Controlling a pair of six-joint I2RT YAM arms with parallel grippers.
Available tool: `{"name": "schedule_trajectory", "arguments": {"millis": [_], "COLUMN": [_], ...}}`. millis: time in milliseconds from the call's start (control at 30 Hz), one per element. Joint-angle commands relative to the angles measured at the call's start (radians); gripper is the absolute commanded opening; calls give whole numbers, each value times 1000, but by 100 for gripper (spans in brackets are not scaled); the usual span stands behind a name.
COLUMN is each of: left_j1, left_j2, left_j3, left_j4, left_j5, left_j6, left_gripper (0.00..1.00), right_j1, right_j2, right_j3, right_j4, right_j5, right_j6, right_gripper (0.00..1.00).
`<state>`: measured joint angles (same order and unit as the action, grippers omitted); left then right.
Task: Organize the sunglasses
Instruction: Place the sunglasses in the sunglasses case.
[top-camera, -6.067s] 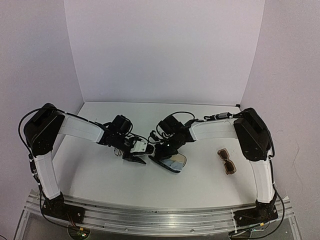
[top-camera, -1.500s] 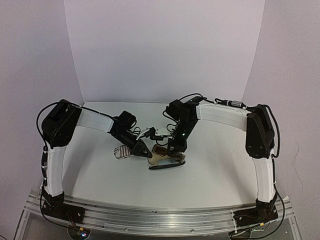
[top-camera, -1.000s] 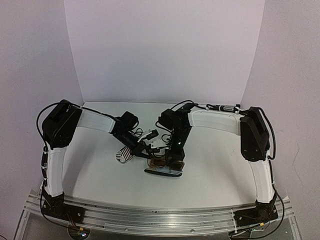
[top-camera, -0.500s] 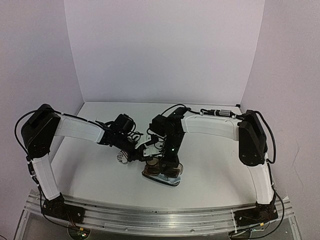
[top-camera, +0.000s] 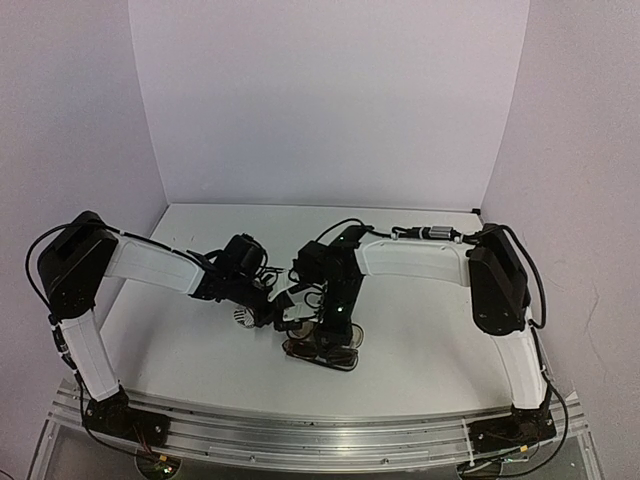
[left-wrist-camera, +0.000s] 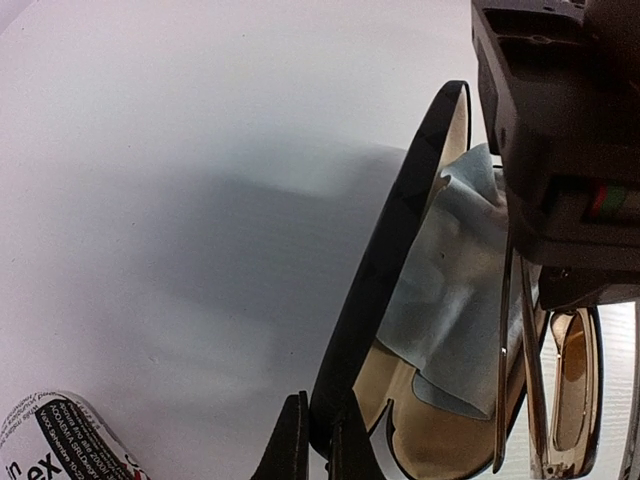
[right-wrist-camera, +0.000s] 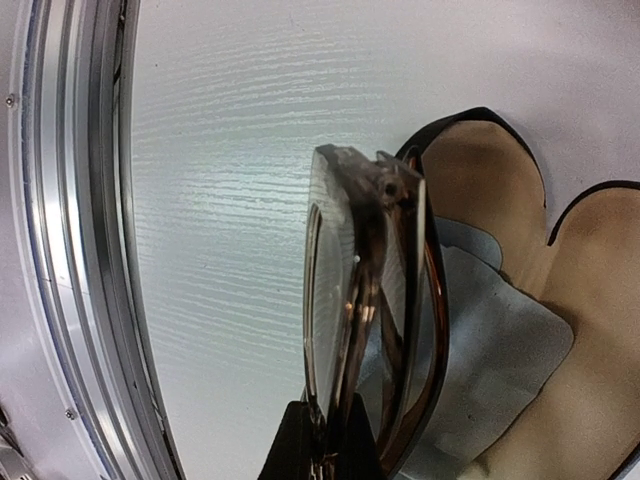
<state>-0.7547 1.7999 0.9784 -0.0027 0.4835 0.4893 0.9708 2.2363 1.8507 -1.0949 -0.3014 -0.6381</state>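
A white table (top-camera: 200, 345) holds two robot arms that meet near its middle front. Between them lies an oblong black case (top-camera: 342, 364), opened wide so its tan lining (right-wrist-camera: 500, 190) shows. A square light-blue cloth (left-wrist-camera: 450, 290) lies crumpled inside the case against the lining.

The left arm (top-camera: 150, 268) reaches in from the left. The left jaws are closed tight on the case's raised black edge (left-wrist-camera: 390, 250), pinching it between the fingertips (left-wrist-camera: 293, 445) and keeping that flap up on its side.

The right arm (top-camera: 410, 258) reaches in from the right and points down over the case. The right jaws are closed on the frame of the brown sunglasses (right-wrist-camera: 370, 300), which are folded and held on edge. The amber lenses sit over the cloth, within the open mouth of the case. Whether the pair rests on the cloth or hangs just above it cannot be told.

A stripe-patterned bottle (top-camera: 243, 316) lies on the table just left of the left jaws, apart from the open case.
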Motion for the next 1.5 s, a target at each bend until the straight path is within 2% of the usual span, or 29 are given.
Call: {"name": "schedule_trajectory", "arguments": {"millis": [0,67,267,667,867,1033,1267,1367,1467], "left_j1": [-8,-10,-11,-11,-10,-11,-11,-11,-11], "left_j2": [-82,-85,-100,-107,-117,-118,-114,-115,-113], "left_j3": [-9,-16,-37,-49,-60,-68,-67,-69,-68], "left_j4": [85,84,96,75,77,75,77,75,73], "left_j5": [27,23,26,37,36,35,34,33,31], "left_j6": [-6,-3,-6,15,13,13,18,17,20], "left_gripper": [0,0,0,0,0,0,0,0,0], "right_j1": [0,1,1,0,0,0,-1,-1,0], "right_j2": [28,30,19,-99,-166,-245,-271,-274,-269], "right_j3": [-4,-9,-39,-136,-235,-279,-303,-298,-308], "right_j4": [29,45,111,289,394,513,538,540,538], "right_j5": [43,49,124,235,251,226,168,149,148], "right_j6": [77,87,163,297,393,437,418,410,427], "right_gripper": [3,8,29,32,39,39,46,42,32]}}
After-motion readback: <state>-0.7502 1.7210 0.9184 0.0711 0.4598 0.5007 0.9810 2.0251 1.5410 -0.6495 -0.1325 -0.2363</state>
